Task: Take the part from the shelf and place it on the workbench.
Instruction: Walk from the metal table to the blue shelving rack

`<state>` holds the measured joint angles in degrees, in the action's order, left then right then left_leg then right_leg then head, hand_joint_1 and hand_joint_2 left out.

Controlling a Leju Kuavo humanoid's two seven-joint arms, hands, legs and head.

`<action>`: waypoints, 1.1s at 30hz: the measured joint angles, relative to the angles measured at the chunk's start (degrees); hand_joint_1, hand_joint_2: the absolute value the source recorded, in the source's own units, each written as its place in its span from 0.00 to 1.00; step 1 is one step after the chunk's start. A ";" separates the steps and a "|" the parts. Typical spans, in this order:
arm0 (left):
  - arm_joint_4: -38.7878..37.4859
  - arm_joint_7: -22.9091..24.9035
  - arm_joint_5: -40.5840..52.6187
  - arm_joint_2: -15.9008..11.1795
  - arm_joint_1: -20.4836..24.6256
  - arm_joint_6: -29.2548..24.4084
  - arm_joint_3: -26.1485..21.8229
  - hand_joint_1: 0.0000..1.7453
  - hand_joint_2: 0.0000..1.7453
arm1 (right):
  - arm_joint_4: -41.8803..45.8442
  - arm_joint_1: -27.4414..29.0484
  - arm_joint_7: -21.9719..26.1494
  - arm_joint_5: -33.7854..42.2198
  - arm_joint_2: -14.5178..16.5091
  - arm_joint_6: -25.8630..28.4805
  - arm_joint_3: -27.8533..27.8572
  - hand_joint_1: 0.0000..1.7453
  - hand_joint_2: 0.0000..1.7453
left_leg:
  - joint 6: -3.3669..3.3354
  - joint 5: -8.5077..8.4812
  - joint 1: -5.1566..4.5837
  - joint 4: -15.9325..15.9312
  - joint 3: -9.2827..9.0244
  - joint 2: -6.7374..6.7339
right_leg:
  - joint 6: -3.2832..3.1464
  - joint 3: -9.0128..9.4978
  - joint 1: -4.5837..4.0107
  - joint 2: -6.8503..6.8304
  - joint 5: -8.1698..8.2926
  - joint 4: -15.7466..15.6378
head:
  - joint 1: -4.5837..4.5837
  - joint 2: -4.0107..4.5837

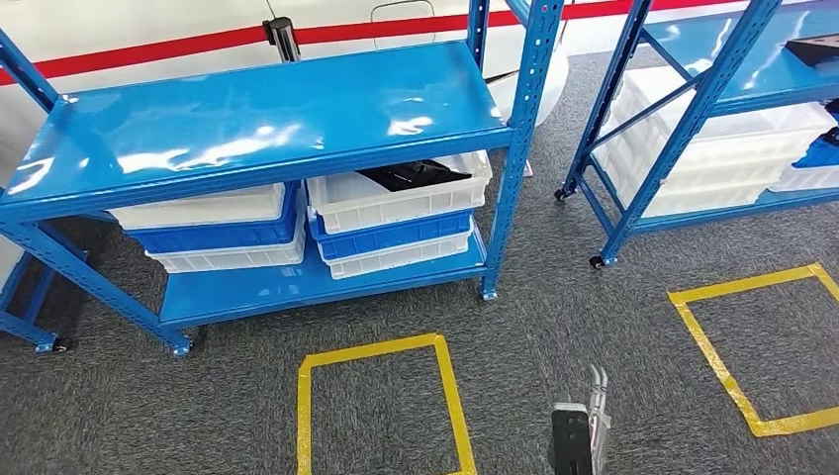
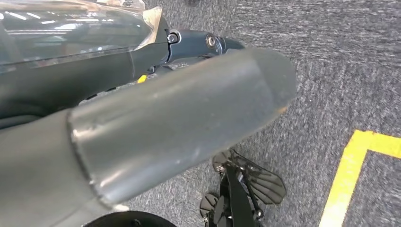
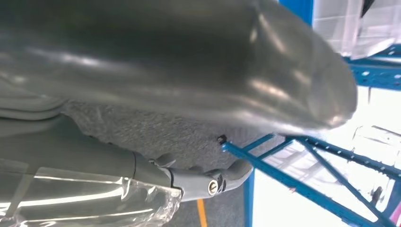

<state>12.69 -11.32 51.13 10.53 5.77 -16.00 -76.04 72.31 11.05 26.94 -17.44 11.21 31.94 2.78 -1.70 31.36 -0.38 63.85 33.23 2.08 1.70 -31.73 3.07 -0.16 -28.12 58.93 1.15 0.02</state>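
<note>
Black part (image 1: 411, 175) lying in top white bin (image 1: 396, 198) on lower tier of blue shelf (image 1: 267, 119), under the upper deck, likely stored there for pickup. Right hand (image 1: 584, 435) hanging low over carpet, well short of shelf, holding nothing; fingers' spread: cannot tell. Left hand (image 2: 156, 127) hanging floorward, empty; fingers likewise unclear. Yellow floor square (image 1: 381, 406) before shelf, probably a standing mark.
</note>
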 joint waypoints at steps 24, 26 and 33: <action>-0.05 0.59 -0.17 -0.04 0.22 -0.99 0.00 0.00 0.00 | -0.42 -0.49 -0.15 -0.18 0.05 0.10 -0.40 0.00 0.00 | -2.38 -5.34 -1.67 -5.57 -0.23 2.91 | -0.88 0.05 -3.84 2.59 -1.33 0.40 | -0.77 0.00; -0.10 1.48 -0.12 0.03 0.16 -1.73 0.01 0.00 0.00 | -0.56 -1.02 -0.49 0.21 0.05 -0.03 -0.41 0.00 0.00 | -2.23 -5.12 -1.86 -5.48 -0.25 3.68 | -1.80 0.51 -3.99 2.93 -0.50 -0.94 | -0.70 0.00; -0.01 3.16 0.41 -0.23 0.27 -2.98 0.03 0.00 0.00 | -2.91 -2.49 -2.92 0.24 0.13 -0.57 -0.77 0.00 0.00 | 0.83 1.52 0.14 7.65 6.45 -1.18 | -2.96 2.45 -2.66 0.98 -0.19 -2.13 | -0.33 0.00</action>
<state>12.68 -8.16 51.54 10.29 6.04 -18.98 -76.01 69.40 8.56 24.03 -17.20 11.34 31.37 2.01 -0.87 32.88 -0.24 71.50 39.67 0.90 -1.26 -29.29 0.41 0.82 -28.30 56.80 0.82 0.02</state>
